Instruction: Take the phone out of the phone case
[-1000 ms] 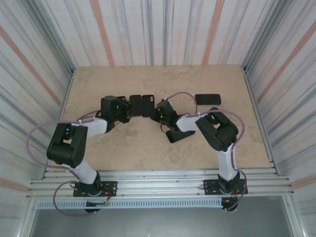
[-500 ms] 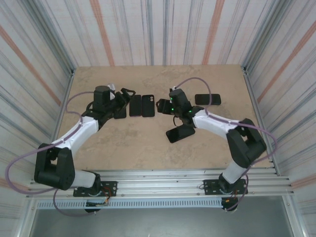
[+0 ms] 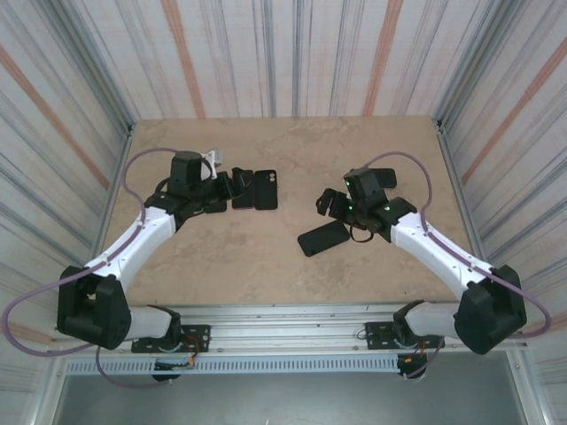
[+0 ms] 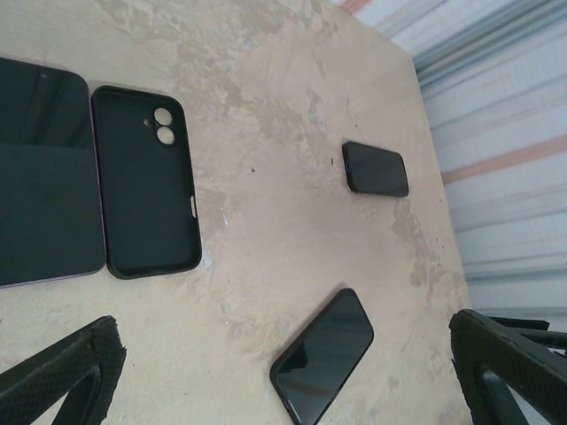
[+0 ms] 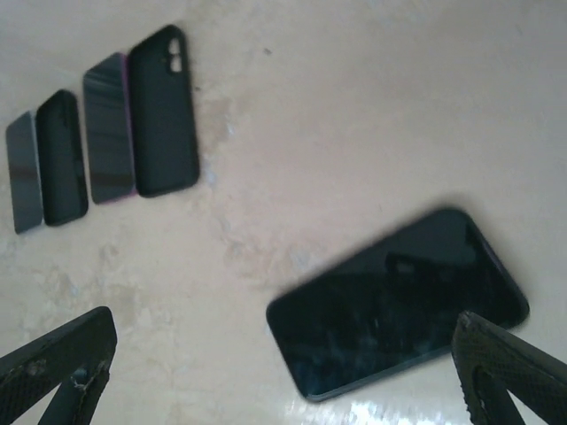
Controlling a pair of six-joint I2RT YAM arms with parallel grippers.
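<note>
Top view: left gripper [image 3: 223, 189] sits at 10 o'clock of the tan stone-look tabletop [image 3: 266, 142], jaws spread wide, nothing held. At its 3 o'clock, just beside it, lies the flat dark phone with a purple edge [image 3: 243, 189]. Touching that phone's 3 o'clock side is the empty soft black phone case [image 3: 267, 189], inside up, camera holes at the far end. Phone is out of the case, both flat on the table. Right gripper [image 3: 326, 205] is at 3 o'clock of table centre, well apart from the case, jaws open, empty. A larger glossy black phone [image 3: 322, 237] lies tilted at the right gripper's 6 o'clock, near it. A small rounded black phone [image 3: 384, 174] is at its 1 o'clock, partly hidden by the wrist.

Left wrist view: left fingers [image 4: 62, 372] show at the 7 and 5 o'clock corners, far apart, gripping nothing. Purple-edged phone at 9 o'clock, screen up, cut by the frame edge. Case is tight against its 3 o'clock side. Small black phone at 2 o'clock, glossy phone at 6 o'clock, tilted.

Right wrist view: right fingers [image 5: 53, 363] show at the 7 and 5 o'clock corners, wide apart, nothing clamped. Glossy phone lies flat at 5 o'clock. At 10 o'clock is a row of four, blurred. Running towards 9 o'clock: the case, the purple-edged phone, a second smaller black case [image 5: 62, 158], a thin grey phone [image 5: 24, 173].
</note>
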